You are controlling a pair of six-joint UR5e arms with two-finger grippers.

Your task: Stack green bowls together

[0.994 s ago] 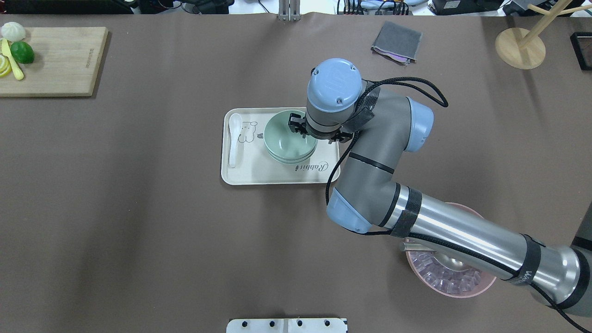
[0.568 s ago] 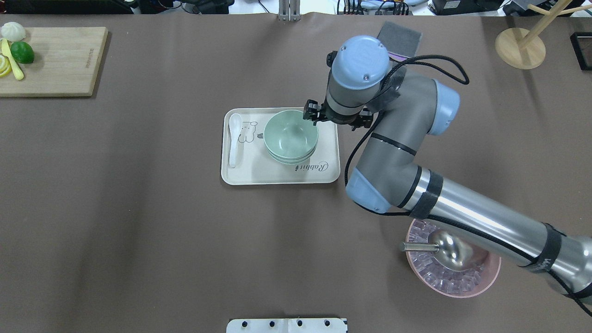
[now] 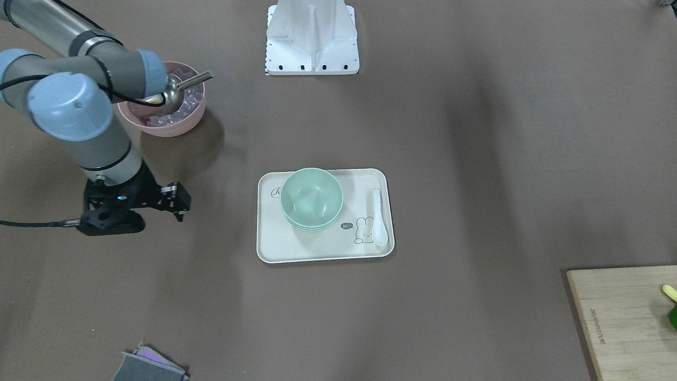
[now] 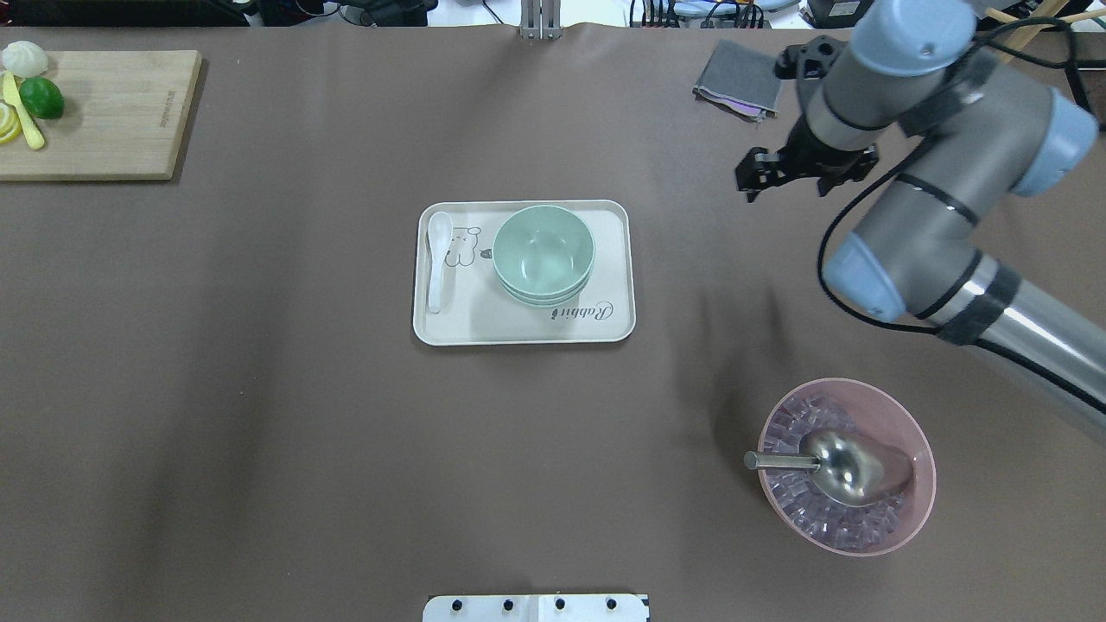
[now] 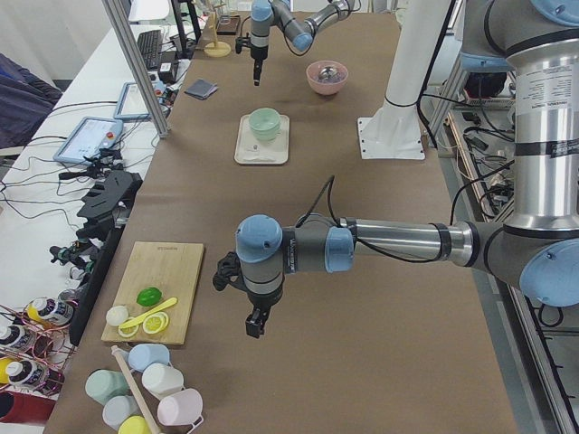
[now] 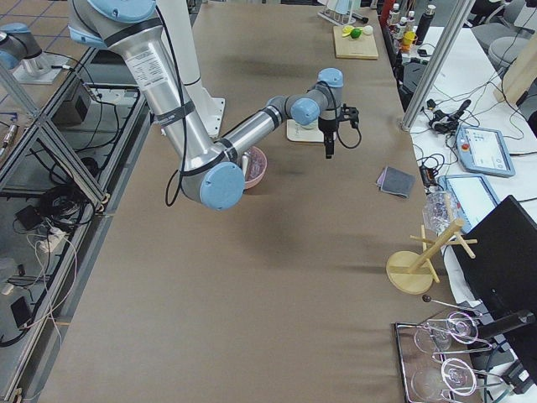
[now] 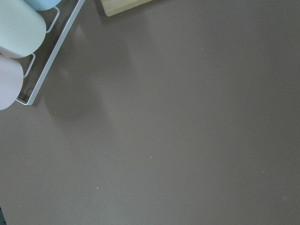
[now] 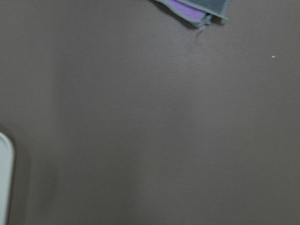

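The green bowls (image 4: 543, 250) sit nested in one stack on the right half of the cream tray (image 4: 518, 335); the stack also shows in the front view (image 3: 311, 197) and the exterior left view (image 5: 264, 120). My right gripper (image 4: 750, 181) hangs above bare table well to the right of the tray, looks open and holds nothing; it also shows in the front view (image 3: 179, 203). My left gripper (image 5: 256, 324) shows only in the exterior left view, over bare table far from the tray; it holds nothing, but I cannot tell whether it is open or closed.
A white spoon (image 4: 438, 259) lies on the tray's left side. A pink bowl (image 4: 918, 518) with ice and a metal scoop stands at front right. A grey cloth (image 4: 739, 78) and wooden stand (image 4: 972, 91) are at the back right, a cutting board (image 4: 112, 121) at back left.
My right gripper has drawn back from the rim of the bowl stack and swung right and away from the tray. The stack stays where it was.
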